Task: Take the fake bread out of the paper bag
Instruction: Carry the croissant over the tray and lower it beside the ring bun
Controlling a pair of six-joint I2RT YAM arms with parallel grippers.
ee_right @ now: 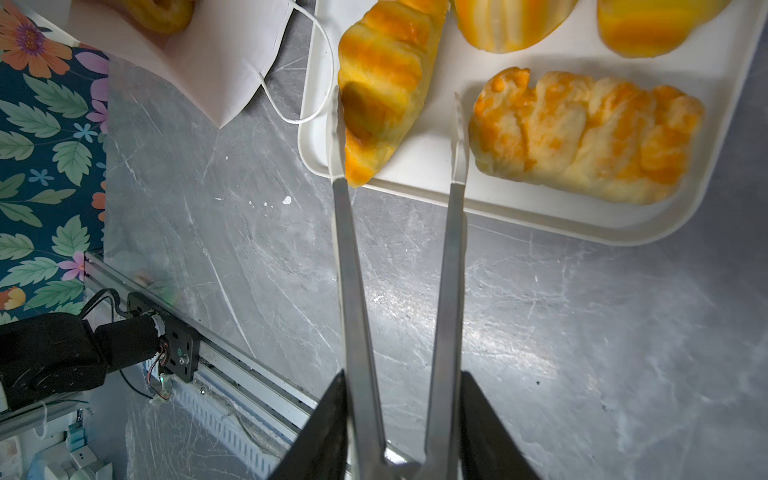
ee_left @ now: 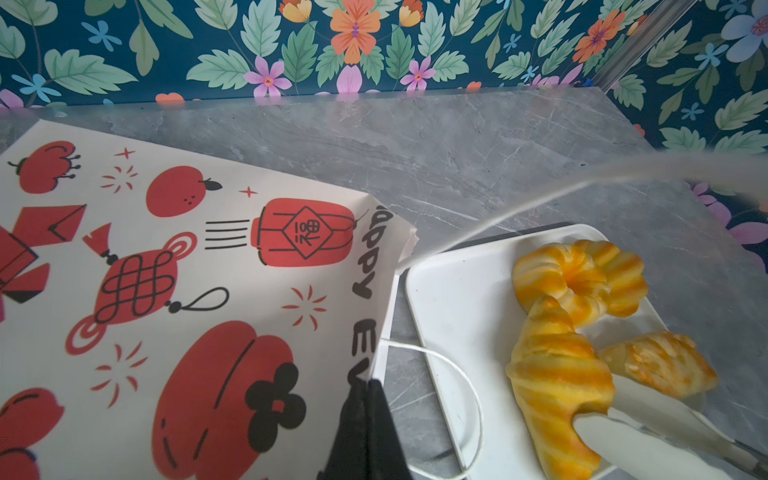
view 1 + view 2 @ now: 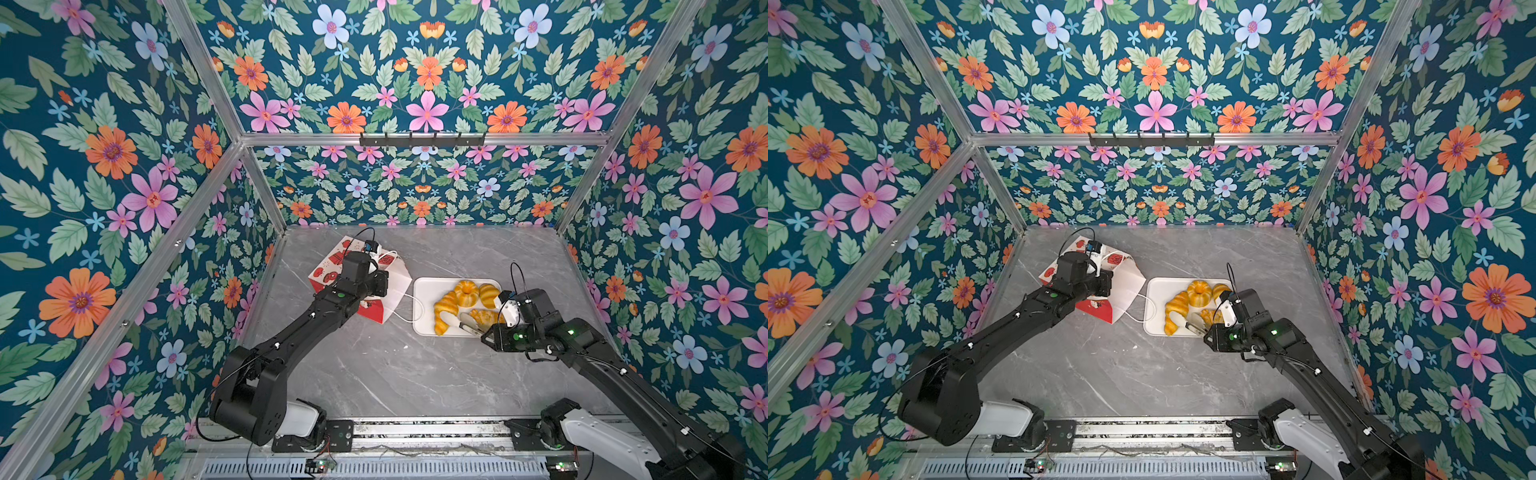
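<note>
Seemingly light, soft and squashy, the fake bread (image 3: 446, 309) lies mostly on the white tray (image 3: 426, 299), one piece (image 1: 160, 12) left inside the paper bag (image 3: 397, 286) (rim pinched by the left gripper (image 2: 365, 415)), while the tongs (image 1: 357, 270) in the right gripper (image 1: 401, 399) stand part-open astride the end of the croissant (image 1: 382, 83), clamping nothing; best gripped mid-body.

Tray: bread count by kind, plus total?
croissant: 1
ring: 1
roll: 1
plaited loaf: 1
Total on tray: 4
</note>
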